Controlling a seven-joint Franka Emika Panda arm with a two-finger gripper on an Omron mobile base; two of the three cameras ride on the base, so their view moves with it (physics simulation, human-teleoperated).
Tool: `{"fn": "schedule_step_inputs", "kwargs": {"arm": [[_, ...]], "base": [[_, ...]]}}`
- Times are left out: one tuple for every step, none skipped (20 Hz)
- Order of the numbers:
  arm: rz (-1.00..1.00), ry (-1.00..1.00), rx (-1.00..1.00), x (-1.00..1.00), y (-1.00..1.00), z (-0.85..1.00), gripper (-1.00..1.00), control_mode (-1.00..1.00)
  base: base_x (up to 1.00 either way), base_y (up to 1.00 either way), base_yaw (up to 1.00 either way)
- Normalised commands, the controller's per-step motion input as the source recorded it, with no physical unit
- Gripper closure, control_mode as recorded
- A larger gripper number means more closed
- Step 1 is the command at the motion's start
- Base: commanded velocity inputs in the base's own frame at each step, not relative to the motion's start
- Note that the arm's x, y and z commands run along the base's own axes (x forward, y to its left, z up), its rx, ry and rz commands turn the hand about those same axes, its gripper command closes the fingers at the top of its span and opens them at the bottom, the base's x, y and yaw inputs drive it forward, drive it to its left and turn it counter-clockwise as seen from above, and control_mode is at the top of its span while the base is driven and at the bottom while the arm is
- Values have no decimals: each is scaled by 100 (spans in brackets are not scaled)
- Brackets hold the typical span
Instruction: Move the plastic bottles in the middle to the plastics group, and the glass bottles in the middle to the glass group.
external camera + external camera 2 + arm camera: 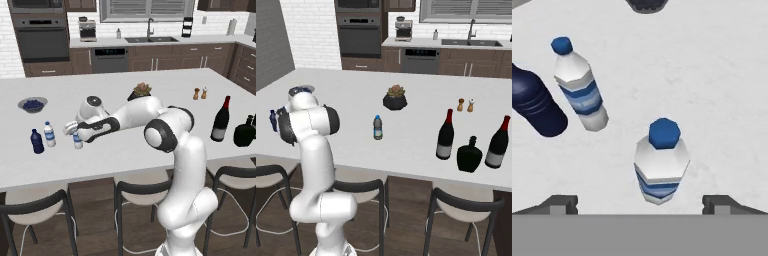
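Note:
My gripper (74, 131) (641, 204) hangs open over a small clear bottle (77, 141) (661, 165) with a blue cap and blue label. This bottle stands on the counter between the spread fingertips (562, 202), apart from both. Just left of it stands the plastics group: a navy bottle (36, 141) (537, 107) and a clear bottle with a blue label (49, 134) (579, 90). The grey-blue bottle with a teal label (377, 127) stands mid-counter. A wine bottle (220, 120) (445, 135) stands beside the squat black bottle (245, 132) (469, 155).
A second wine bottle (497, 142) stands right of the squat one. A potted plant (142, 91) (395, 98) and two shakers (200, 93) (465, 105) sit farther back. A bowl of blueberries (32, 104) lies behind the plastics group. Stools line the counter's near edge.

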Motion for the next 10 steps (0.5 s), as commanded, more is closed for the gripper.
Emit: {"fn": "schedule_step_inputs", "kwargs": {"arm": [[-5, 6, 0, -56, -40, 26, -100, -100], [-10, 10, 0, -55, -43, 26, -100, -100], [-11, 12, 0, -53, -46, 26, -100, -100], [-11, 11, 1, -56, -51, 27, -100, -100], [-10, 11, 1, -56, -55, 28, -100, -100], [-9, 13, 4, -57, -65, 27, -100, -100], [-9, 14, 2, -51, -69, 22, -100, -100], [-8, 13, 2, -49, -74, 19, -100, -100], [-6, 11, 2, -47, -83, 15, -100, -100], [-4, 9, 3, -47, -90, 15, -100, -100]], "base": [[0, 0, 0], [0, 0, 0], [0, 0, 0], [0, 0, 0], [0, 0, 0], [0, 0, 0], [0, 0, 0], [0, 0, 0], [0, 0, 0], [0, 0, 0]]}}
